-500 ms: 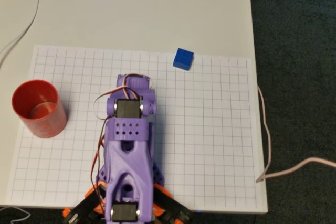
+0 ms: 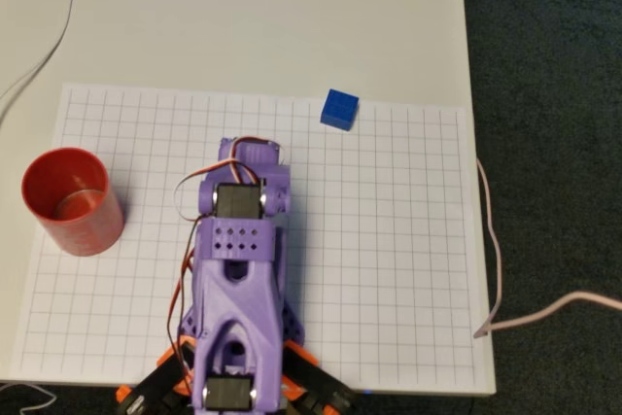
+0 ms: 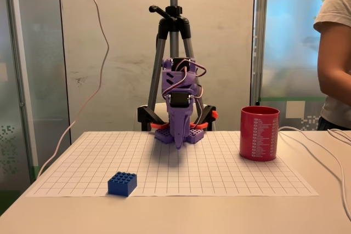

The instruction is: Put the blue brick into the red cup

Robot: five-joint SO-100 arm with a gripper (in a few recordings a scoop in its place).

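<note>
The blue brick [image 2: 339, 109] lies on the grid sheet at its far edge, right of the middle, in the overhead view; in the fixed view the brick [image 3: 122, 183] sits at the front left. The red cup [image 2: 73, 201] stands upright at the sheet's left edge, and the fixed view has the cup [image 3: 259, 133] on the right. My purple arm [image 2: 238, 269] is folded over the sheet's near middle. My gripper [image 3: 179, 144] points down just above the paper, fingers together with nothing between them. It is well apart from both brick and cup.
The white grid sheet [image 2: 389, 269] covers part of the table. A table edge [image 2: 478, 240] runs close along the sheet's right side, with a cable [image 2: 544, 310] beyond it. A tripod [image 3: 174, 36] stands behind the arm. A person [image 3: 335, 53] stands near the cup side.
</note>
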